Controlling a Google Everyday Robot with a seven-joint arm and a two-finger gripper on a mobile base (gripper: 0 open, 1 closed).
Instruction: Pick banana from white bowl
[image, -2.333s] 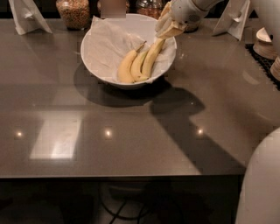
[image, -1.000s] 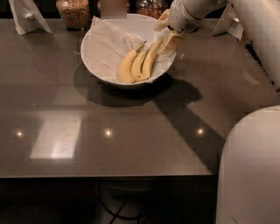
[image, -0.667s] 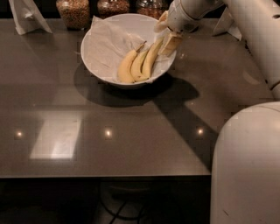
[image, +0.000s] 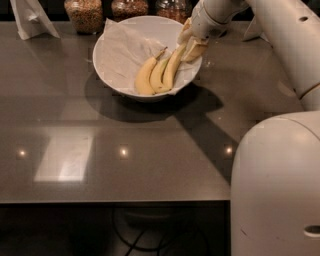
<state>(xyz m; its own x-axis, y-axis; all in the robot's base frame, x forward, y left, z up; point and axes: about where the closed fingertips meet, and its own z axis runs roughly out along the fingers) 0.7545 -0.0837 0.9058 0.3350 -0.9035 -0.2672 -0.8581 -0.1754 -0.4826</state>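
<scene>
The white bowl (image: 112, 60), wide, shallow and lined with crumpled white paper, stands at the back middle of the grey table. Three bananas lie side by side in its right half. The banana (image: 173, 67), the longest and slimmest, lies rightmost with its upper end toward the bowl's right rim. A fatter yellow banana (image: 144, 78) lies leftmost, with a small one (image: 159, 76) between them. My gripper (image: 190, 43) reaches down from the upper right, over the bowl's right rim, right at the long banana's upper end. That end is partly hidden by it.
Several glass jars (image: 84, 14) stand along the back edge behind the bowl. A white folded paper stand (image: 31, 19) is at the back left. My white arm (image: 290, 45) and base (image: 277, 185) fill the right side. The table's front edge (image: 115, 201) is near.
The gripper has sunk slightly at the banana's upper end. The bananas and bowl have not moved. More of my white body shows at the right.
</scene>
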